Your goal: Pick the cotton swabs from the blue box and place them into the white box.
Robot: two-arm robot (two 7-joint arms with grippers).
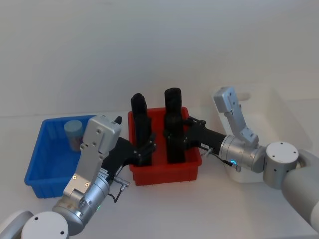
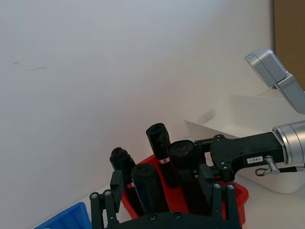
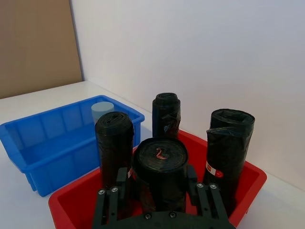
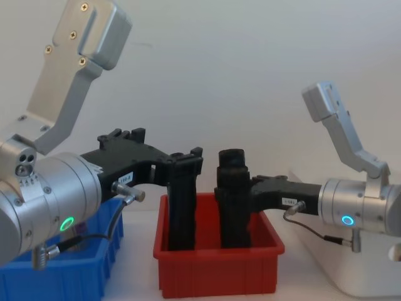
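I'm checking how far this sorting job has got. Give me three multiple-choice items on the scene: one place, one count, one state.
1. Where is the jar of cotton swabs? A. in the blue box B. on the floor C. on a shelf
2. How many black rolls are in the red bin? A. two B. four C. six
3. How do the rolls sit? A. upright B. lying flat C. stacked
Answers: 1 A: its lid shows inside the blue walls. 2 B: four show from the right wrist, with the left gripper and right gripper both at that bin. 3 A: each stands on end.
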